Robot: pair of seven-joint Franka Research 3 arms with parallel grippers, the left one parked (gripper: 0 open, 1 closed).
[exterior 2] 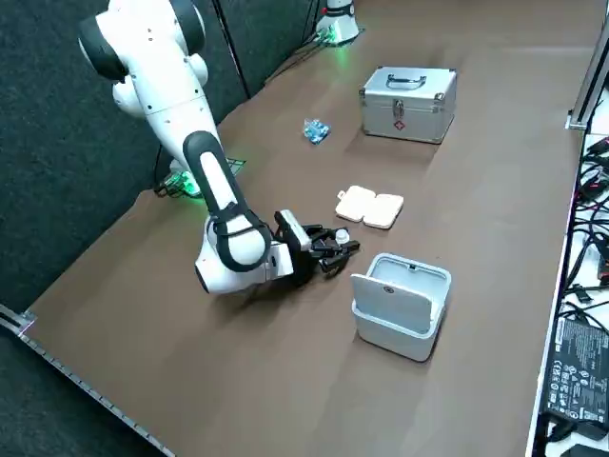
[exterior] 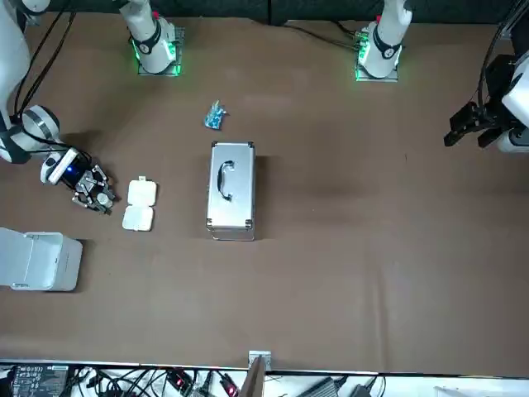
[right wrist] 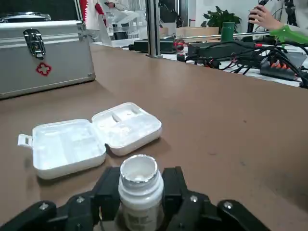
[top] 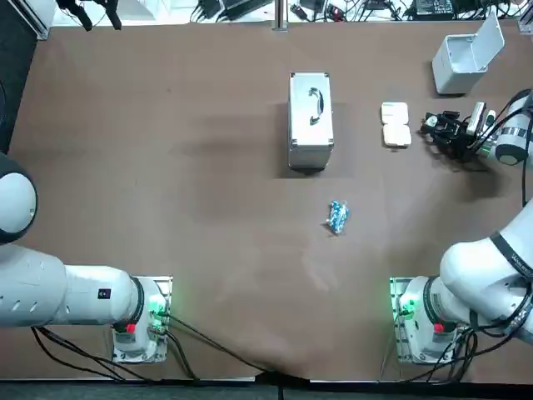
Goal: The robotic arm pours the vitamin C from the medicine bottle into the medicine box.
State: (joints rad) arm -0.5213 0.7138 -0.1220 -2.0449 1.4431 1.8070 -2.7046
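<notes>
The tool (right wrist: 139, 191) is clamped on the medicine bottle (right wrist: 138, 174), a finger (right wrist: 108, 188) on each side of its body. The bottle is uncapped and about upright, low over the desk (right wrist: 221, 125). Just ahead of the tool lies the medicine box (right wrist: 94, 137), lid folded open. I judge it best to lift first and bring the mouth over a compartment. Then roll the wrist slowly so tablets don't skip out. The silver case (right wrist: 45, 60) stands farther ahead, clear.

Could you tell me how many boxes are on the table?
3. A metal case stands mid-table; an open pill box lies to its right, by the right gripper holding a bottle; an open white bin sits far right. None looks hidden.
</notes>
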